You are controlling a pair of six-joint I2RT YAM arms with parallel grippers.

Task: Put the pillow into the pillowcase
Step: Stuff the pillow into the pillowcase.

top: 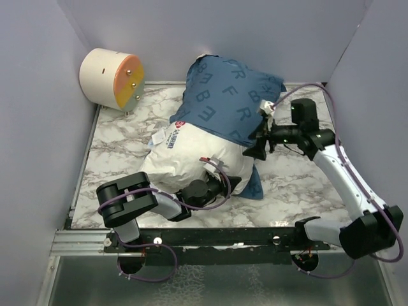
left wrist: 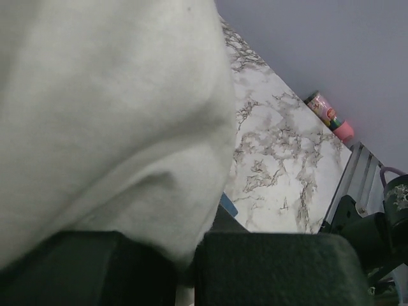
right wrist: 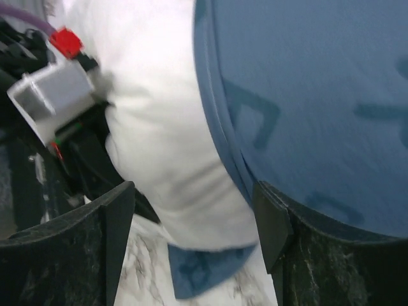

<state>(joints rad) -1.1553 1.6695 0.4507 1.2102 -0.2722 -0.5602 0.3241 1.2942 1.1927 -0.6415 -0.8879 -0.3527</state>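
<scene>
The white pillow (top: 191, 150) lies mid-table, its far half inside the blue lettered pillowcase (top: 226, 95). My left gripper (top: 213, 185) is at the pillow's near edge, shut on a pinch of its white fabric (left wrist: 115, 127); the dark fingers (left wrist: 274, 268) fill the bottom of the left wrist view. My right gripper (top: 258, 145) stands open at the right side, by the pillowcase's hem. In the right wrist view the pillow (right wrist: 159, 140) and the blue hem (right wrist: 217, 140) sit between its spread fingers (right wrist: 277, 226). A blue flap (right wrist: 204, 268) lies under the pillow.
A cream cylinder with an orange face (top: 111, 78) lies at the back left corner. Grey walls close in the marble table (top: 121, 146) on three sides. A small pink container (left wrist: 329, 116) stands by a wall. A metal rail (top: 83, 241) runs along the near edge.
</scene>
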